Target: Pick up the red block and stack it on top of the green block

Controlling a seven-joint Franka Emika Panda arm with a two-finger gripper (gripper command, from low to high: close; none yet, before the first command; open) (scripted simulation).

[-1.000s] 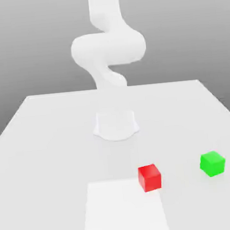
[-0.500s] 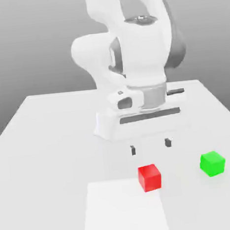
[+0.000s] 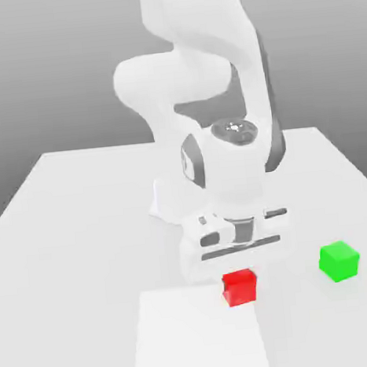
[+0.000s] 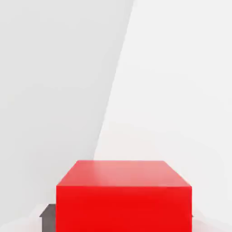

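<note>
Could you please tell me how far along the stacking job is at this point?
Done: the gripper is down at the red block, jaws shut on its sides, as the hand view's close look at the block suggests. In hand: the grasp; the block sits on the table, not yet lifted. Left: lifting it, carrying it to the green block, which stands apart and bare, and setting it on top.

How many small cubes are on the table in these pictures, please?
2. The red block sits under the tool, at the corner of a paler square patch. The green block stands apart on the table, toward the exterior view's right. The arm could hide others.
</note>
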